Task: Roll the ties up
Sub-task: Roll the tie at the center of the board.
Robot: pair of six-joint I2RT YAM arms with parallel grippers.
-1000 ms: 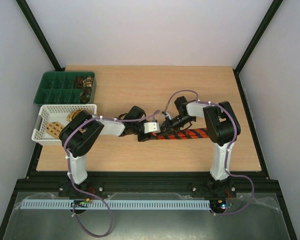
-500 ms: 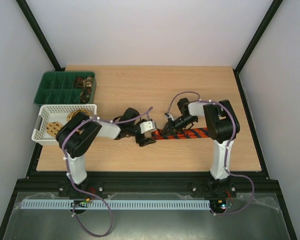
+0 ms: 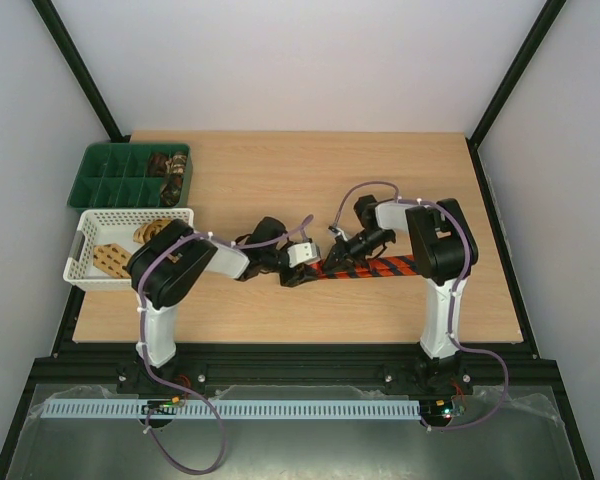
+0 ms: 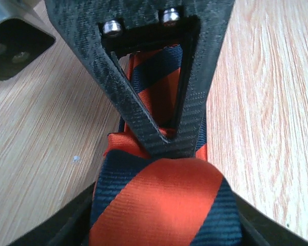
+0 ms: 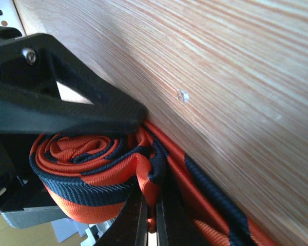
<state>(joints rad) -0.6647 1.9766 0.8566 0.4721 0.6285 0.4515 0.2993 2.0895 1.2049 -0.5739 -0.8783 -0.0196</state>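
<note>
The red-and-black striped tie (image 3: 380, 267) lies flat on the wooden table, running right from my grippers. Its left end is wound into a roll (image 5: 84, 171), which also shows in the left wrist view (image 4: 161, 205). My left gripper (image 3: 298, 264) is shut on that roll, its dark fingers on either side of it (image 4: 164, 230). My right gripper (image 3: 337, 255) is shut on a fold of the tie just beside the roll (image 5: 151, 225). One carbon finger of the right gripper (image 4: 159, 102) rests against the roll's far side.
A green compartment tray (image 3: 105, 182) at the back left holds brown rolled ties (image 3: 170, 166). A white lattice basket (image 3: 130, 213) in front of it holds tan patterned ties (image 3: 110, 256). The table's near edge runs just behind the arm bases.
My left gripper has shifted a little right and turned at the wrist, still on the roll. The right gripper has barely moved.
</note>
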